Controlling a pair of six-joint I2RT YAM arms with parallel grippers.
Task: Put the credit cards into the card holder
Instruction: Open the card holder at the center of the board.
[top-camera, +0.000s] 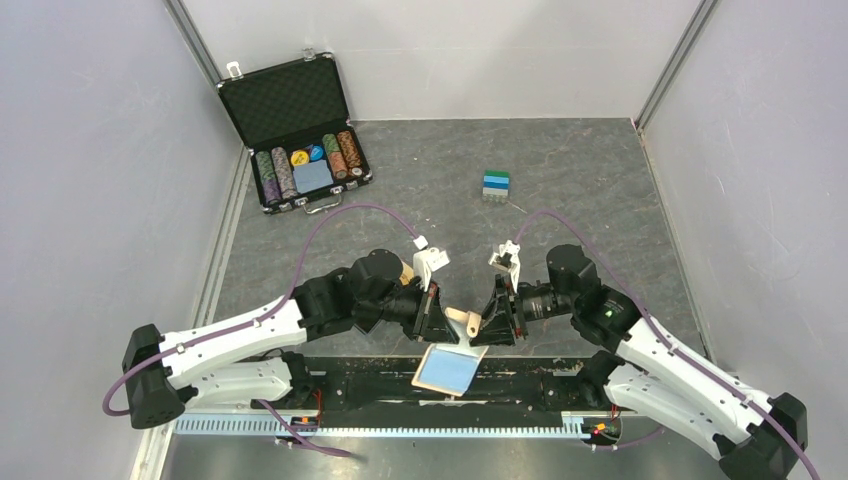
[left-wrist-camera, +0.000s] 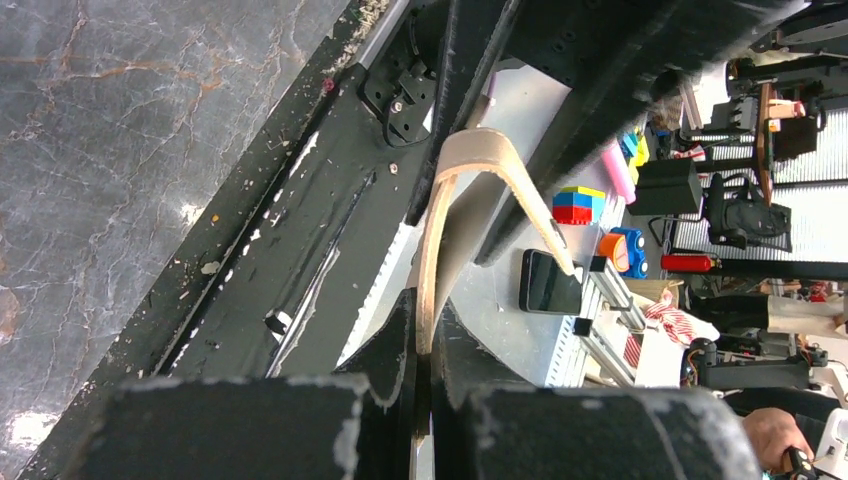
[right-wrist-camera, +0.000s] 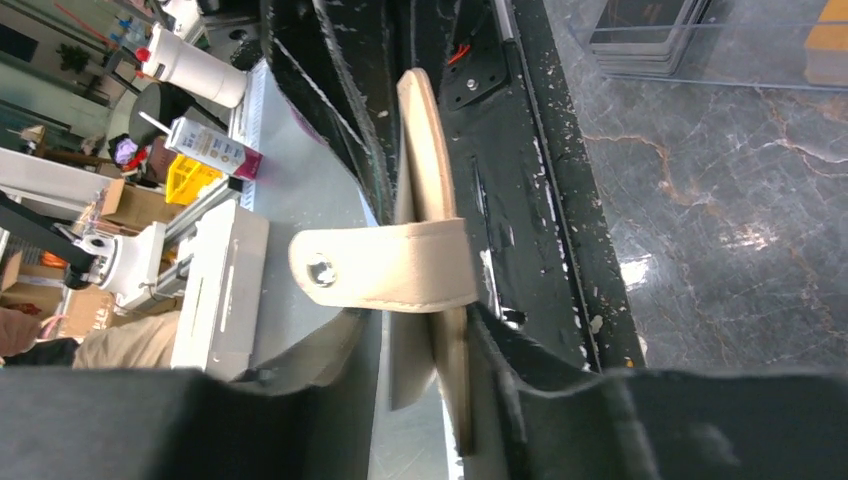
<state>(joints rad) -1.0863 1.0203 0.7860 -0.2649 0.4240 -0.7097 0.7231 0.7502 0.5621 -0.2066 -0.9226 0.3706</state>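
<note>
- My left gripper (left-wrist-camera: 422, 318) is pinched narrow on one edge of the light tan, leather-like bifold card holder (left-wrist-camera: 470, 150). Its two black fingers are pressed flat against the tan sheet, which curves up and over away from them.
- My right gripper (right-wrist-camera: 420, 332) is still closing on the opposite flap. The tan strap with its small round snap (right-wrist-camera: 320, 270) wraps across that flap just ahead of the fingers.
- From above, both arms lie low, reaching inward from the outer near corners. Their wrists are level and face each other nose to nose, with the card holder held between them, off the surface.
- The card holder's open near leaf, pale blue with a tan border, hangs tilted over the black base rail (top-camera: 350, 385).
- In the right wrist view, a clear-walled box (right-wrist-camera: 720, 55) on the dark grey marbled table top (top-camera: 560, 180) holds a dark flat stack. I cannot make out what it is.
- Well apart, at the far left, stands an open black chip case (top-camera: 295, 130).
- A small stack of blue, green and white blocks (top-camera: 496, 185) sits mid-table.
</note>
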